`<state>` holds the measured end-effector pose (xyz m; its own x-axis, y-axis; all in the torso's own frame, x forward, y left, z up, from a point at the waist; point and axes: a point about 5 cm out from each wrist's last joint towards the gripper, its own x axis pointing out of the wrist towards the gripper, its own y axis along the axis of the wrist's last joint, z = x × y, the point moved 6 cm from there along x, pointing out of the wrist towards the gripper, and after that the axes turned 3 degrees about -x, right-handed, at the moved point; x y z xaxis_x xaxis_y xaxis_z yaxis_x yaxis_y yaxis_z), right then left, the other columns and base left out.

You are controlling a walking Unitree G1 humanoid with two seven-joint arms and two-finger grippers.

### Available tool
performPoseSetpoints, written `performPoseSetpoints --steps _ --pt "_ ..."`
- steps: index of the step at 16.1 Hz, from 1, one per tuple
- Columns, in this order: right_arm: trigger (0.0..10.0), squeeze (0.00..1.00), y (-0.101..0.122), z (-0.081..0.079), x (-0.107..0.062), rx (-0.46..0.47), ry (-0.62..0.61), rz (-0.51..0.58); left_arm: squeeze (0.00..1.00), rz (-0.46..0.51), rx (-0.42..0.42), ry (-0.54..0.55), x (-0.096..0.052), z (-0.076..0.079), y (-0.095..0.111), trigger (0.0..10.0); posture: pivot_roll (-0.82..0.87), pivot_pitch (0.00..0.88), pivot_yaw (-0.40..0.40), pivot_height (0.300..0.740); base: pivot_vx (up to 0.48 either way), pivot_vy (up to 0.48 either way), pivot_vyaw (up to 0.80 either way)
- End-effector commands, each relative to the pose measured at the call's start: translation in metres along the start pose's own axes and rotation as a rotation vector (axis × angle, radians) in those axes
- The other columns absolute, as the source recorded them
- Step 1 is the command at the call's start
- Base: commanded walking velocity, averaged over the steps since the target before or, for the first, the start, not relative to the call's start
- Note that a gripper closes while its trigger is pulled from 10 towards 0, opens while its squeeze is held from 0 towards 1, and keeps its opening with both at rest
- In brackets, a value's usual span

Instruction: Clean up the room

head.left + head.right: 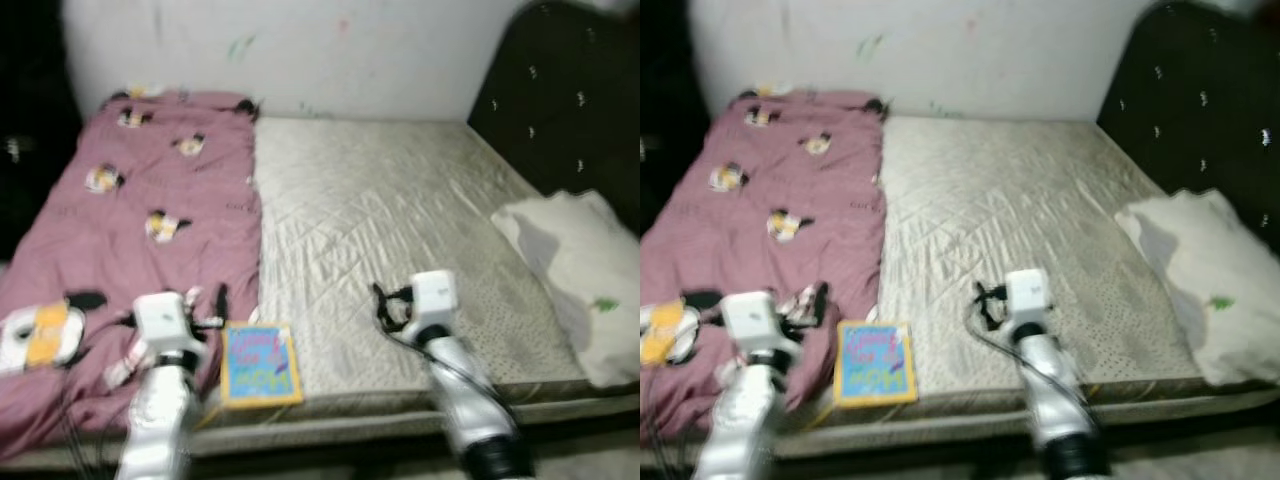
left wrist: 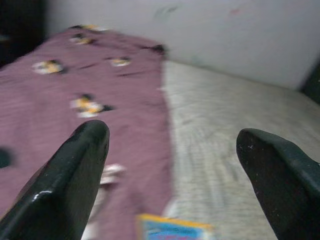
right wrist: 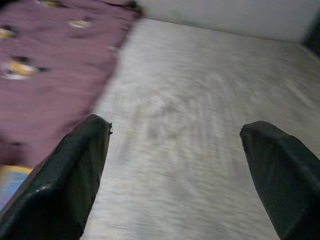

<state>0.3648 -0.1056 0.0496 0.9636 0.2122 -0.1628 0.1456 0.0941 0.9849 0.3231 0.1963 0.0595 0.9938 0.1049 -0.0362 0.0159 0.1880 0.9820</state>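
We stand at the long side of the bed (image 1: 400,220). The book (image 1: 260,363), with a bright blue and yellow cover, lies flat at the lower left of the frame, at the near edge of the mattress, just beside the edge of the purple blanket (image 1: 150,200). The blanket covers the left part of the bed; a white pillow (image 1: 575,270) lies at the right edge.

The left claw (image 2: 172,150) hangs above the blanket, near the book, fingers spread wide and holding nothing. The right claw (image 3: 175,150) hovers over the bare mattress at lower centre, likewise wide open and empty.

We judge the book to be the item to clear. It should be light and stiff, with a smooth cover that may slip. Because it lies flat on a soft surface, we recommend gripping across one free edge, preferably the near edge at the mattress border, pressing one finger under it. The blanket is soft and limp; gather it at a corner.
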Motion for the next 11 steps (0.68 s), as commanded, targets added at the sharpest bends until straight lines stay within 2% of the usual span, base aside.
performPoseSetpoints --steps 1,11 --pt "10.0 0.00 0.0059 0.0116 0.0008 -0.011 -0.020 0.015 0.00 0.008 -0.007 -0.023 0.0012 0.0087 0.0014 10.0 0.00 0.000 -0.076 0.740 0.000 0.000 0.00" --pt "10.0 0.00 0.0071 0.0119 0.0020 -0.007 -0.019 0.015 0.00 0.004 -0.019 -0.011 0.0026 0.0070 0.0015 10.0 0.00 0.000 -0.078 0.740 0.000 0.000 0.00"
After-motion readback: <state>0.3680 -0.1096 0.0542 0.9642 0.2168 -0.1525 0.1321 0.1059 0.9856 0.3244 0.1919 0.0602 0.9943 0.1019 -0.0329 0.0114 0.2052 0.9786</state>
